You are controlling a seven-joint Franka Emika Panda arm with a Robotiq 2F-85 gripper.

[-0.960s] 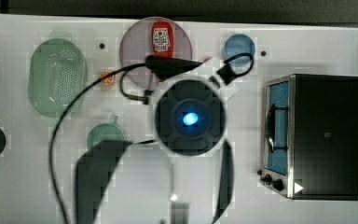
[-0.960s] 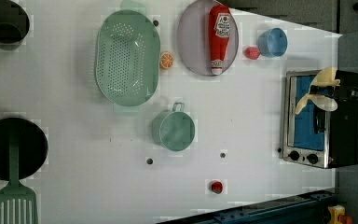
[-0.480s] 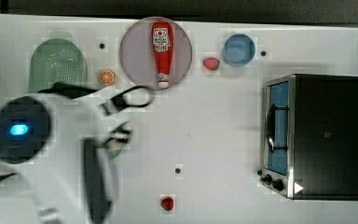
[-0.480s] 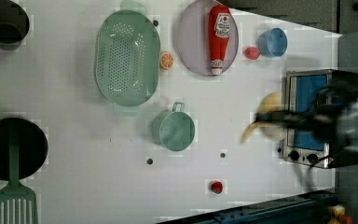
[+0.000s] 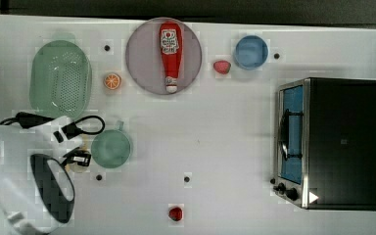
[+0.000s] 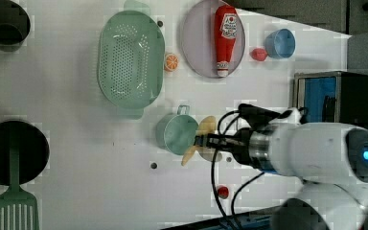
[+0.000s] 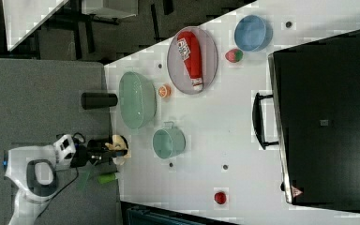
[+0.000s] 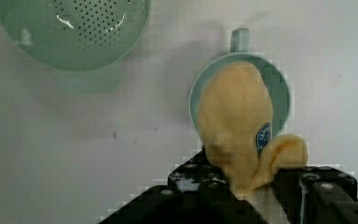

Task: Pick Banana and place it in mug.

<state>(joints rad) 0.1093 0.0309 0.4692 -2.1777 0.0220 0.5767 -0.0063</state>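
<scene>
The teal-green mug [image 5: 110,149] stands upright on the white table, its stub handle toward the colander. My gripper [image 6: 202,142] is shut on the yellow banana [image 6: 206,127], which hangs well above the mug. In the wrist view the banana [image 8: 235,121] covers much of the mug's opening [image 8: 279,88], with the black fingers [image 8: 200,179] clamped at its lower end. From the right view the banana [image 7: 118,140] and gripper [image 7: 115,149] appear to the right view's left of the mug [image 7: 168,143], high above the table. My gripper [image 5: 78,157] is high above the mug.
A pale-green colander [image 5: 61,78] sits close to the mug. Beyond are a half orange [image 5: 111,81], a plate [image 5: 137,58] with a ketchup bottle [image 5: 169,54], a strawberry [image 5: 221,66], a blue bowl [image 5: 251,51] and a toaster oven [image 5: 333,142]. A black pan [image 6: 12,153] holds a green spatula.
My arm has swung from above the middle of the table to the mug, carrying the banana. The banana now hangs well above the mug.
</scene>
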